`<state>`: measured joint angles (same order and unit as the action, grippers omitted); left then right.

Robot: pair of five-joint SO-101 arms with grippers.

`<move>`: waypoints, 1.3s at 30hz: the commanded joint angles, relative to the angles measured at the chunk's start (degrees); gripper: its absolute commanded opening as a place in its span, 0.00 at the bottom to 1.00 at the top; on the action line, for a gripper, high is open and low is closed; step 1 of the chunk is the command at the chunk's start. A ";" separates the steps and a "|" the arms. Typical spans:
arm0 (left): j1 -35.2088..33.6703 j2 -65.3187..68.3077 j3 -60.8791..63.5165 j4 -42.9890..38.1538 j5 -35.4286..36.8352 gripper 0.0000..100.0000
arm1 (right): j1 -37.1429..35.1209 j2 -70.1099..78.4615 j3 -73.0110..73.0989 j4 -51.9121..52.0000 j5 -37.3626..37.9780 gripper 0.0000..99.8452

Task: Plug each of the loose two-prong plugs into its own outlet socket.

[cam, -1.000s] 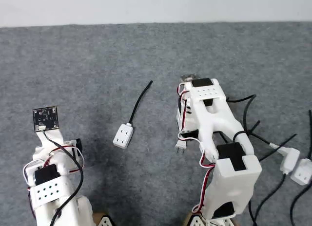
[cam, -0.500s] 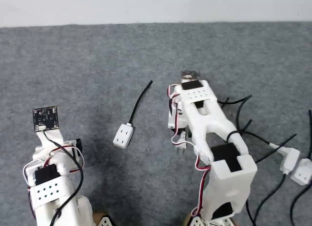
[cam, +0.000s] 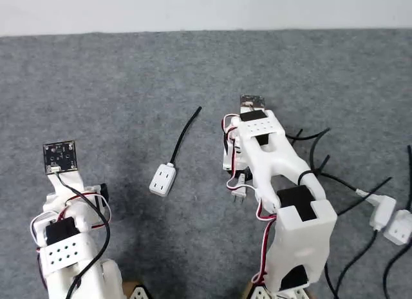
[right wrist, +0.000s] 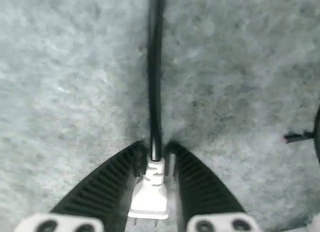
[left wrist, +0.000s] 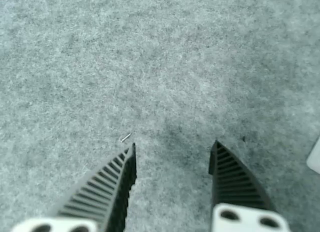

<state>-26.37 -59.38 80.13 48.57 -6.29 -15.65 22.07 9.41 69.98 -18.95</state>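
The right gripper (right wrist: pixel 155 144) is drawn in narrow on a white two-prong plug (right wrist: pixel 150 194). Its ribbed black fingers (right wrist: pixel 117 179) sit against either side of the plug's body, and the tips flank the neck where the black cord (right wrist: pixel 155 67) leaves it. The cord runs straight away from the gripper over the grey table (right wrist: pixel 60 67). Whether the plug rests on the surface or is raised a little off it I cannot tell. In the high view the plug lies about the middle of the table, half under the right arm (cam: pixel 283 183), with its prongs pointing toward the near edge.

The left gripper (left wrist: pixel 174 144) is partly open, its two fingers well apart above bare grey surface. The left arm (cam: pixel 64 241) stands at the near left corner of the table.

A white outlet socket (cam: pixel 162 180) lies flat between the two arms, to the left of the gripped plug and apart from it. Its short black lead (cam: pixel 185 135) trails toward the far edge. By the right edge a second plug (cam: pixel 383 209), also white, lies just beside a white socket block (cam: pixel 400 228). Black cables (cam: pixel 322 144) loop across the table between these and the right arm.
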 commanded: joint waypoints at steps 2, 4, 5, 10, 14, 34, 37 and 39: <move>1.58 -0.70 0.04 -1.49 -0.70 0.22 | 0.13 0.04 -2.02 0.57 -0.62 0.01; 4.84 -0.70 0.66 -1.49 -0.53 0.22 | 0.13 -0.31 -1.85 0.66 -0.35 0.01; 6.77 -0.70 0.84 -1.67 -0.35 0.22 | 0.40 -0.48 -1.41 0.75 -0.18 0.01; 17.58 -0.62 -0.75 -1.76 2.29 0.22 | 0.66 -5.67 2.81 1.01 3.34 0.01; 23.82 -0.53 -6.37 -1.49 7.12 0.22 | 0.66 -12.35 8.70 -1.80 5.01 0.01; 36.04 47.82 -30.55 -3.25 3.69 0.29 | 3.12 -18.77 15.03 -6.02 8.35 0.01; 36.13 49.76 -32.13 -0.88 3.96 0.29 | 3.12 -18.95 15.03 -6.02 8.53 0.01; 36.22 50.64 -32.22 -0.97 4.04 0.26 | 3.12 -18.95 15.03 -6.02 8.62 0.01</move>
<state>9.41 -9.36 50.86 46.90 -1.98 -13.36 6.24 24.88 64.53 -11.03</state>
